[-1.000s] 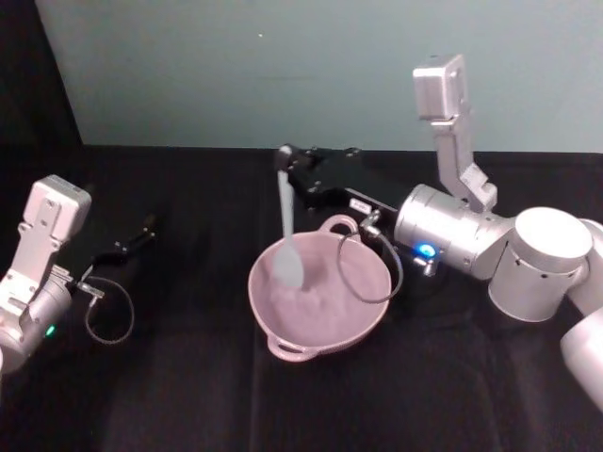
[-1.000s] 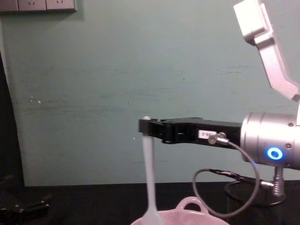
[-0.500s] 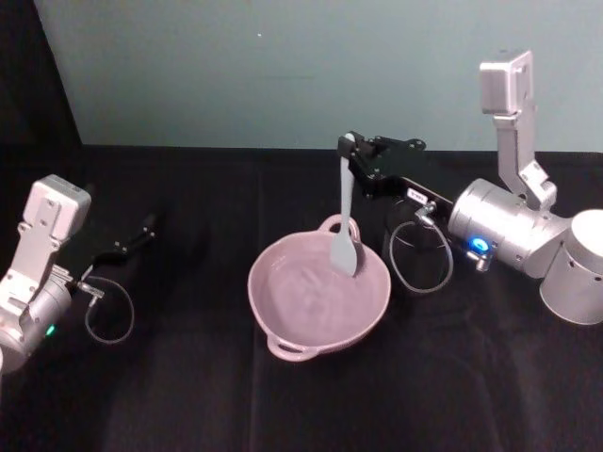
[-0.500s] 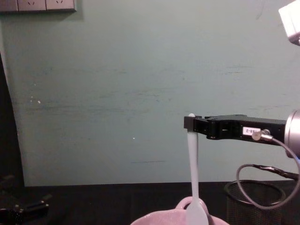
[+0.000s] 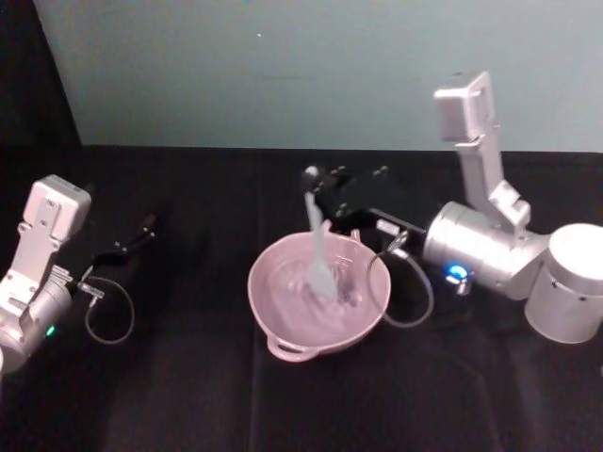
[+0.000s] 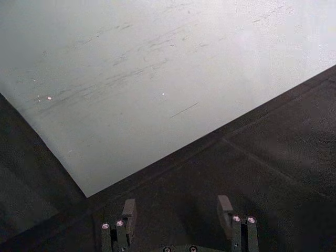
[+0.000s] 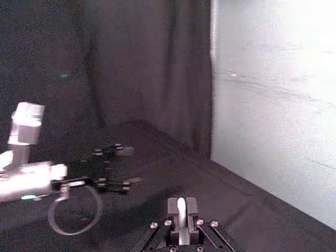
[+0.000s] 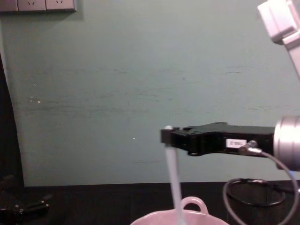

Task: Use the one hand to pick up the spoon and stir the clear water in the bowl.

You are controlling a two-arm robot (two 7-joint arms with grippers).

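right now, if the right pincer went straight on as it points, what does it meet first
Likely the dark curtain ahead. The right pincer, shut on the spoon, points across the table; the left pincer sits off that line, though depth is unclear.

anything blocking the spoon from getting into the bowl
Nothing visible does. The right gripper is shut on the spoon at its handle end, and the spoon hangs down with its head already inside the bowl. The left gripper is parked far to the left.
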